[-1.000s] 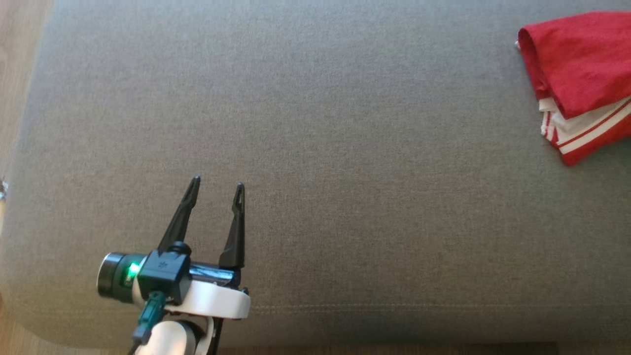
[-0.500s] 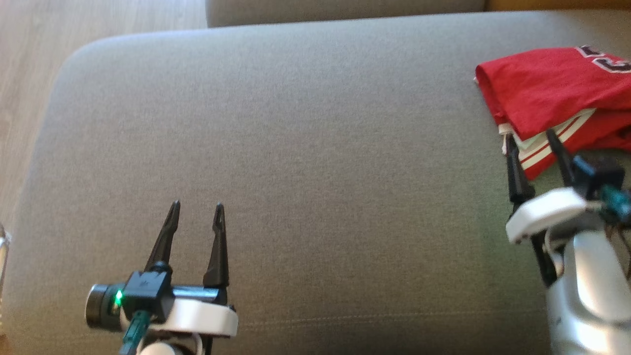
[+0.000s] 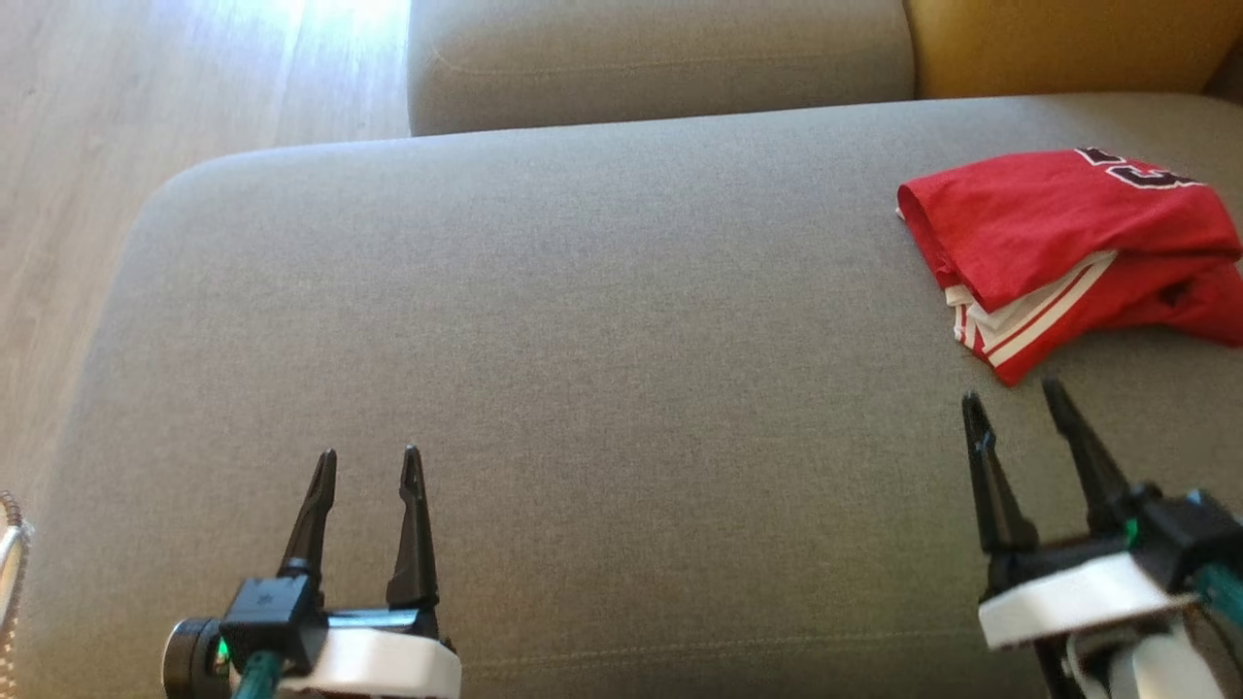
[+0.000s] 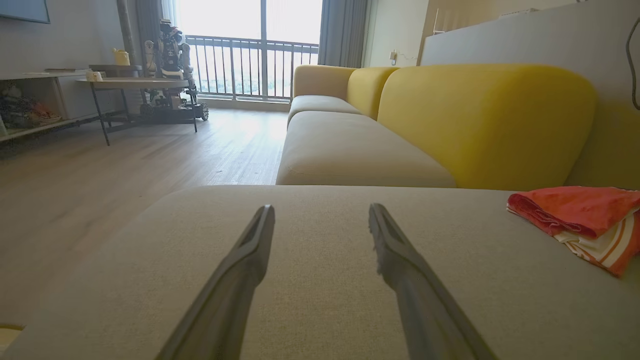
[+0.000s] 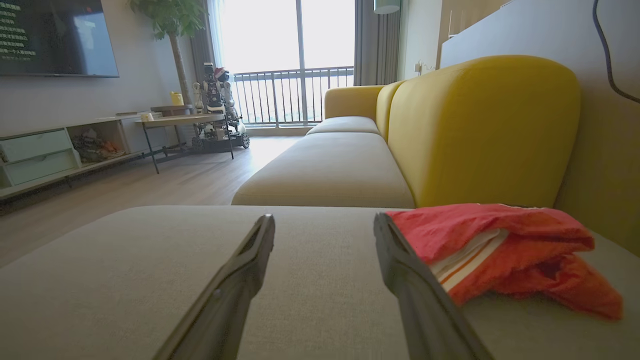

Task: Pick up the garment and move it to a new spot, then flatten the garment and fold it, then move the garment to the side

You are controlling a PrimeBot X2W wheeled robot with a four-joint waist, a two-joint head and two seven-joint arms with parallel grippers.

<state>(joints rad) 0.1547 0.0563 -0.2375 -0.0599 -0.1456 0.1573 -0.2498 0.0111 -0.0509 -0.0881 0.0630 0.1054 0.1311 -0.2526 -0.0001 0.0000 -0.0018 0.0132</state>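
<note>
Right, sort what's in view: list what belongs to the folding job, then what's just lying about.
Job: red garment; grey cushion it lies on.
Lying about: yellow backrest; side table; TV; plant.

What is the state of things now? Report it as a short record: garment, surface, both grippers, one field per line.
surface: grey sofa cushion
garment: red with white stripes, folded, lying at the cushion's right end
left gripper: open, empty, above the cushion's near left
right gripper: open, empty, just short of the garment, a gap between
</note>
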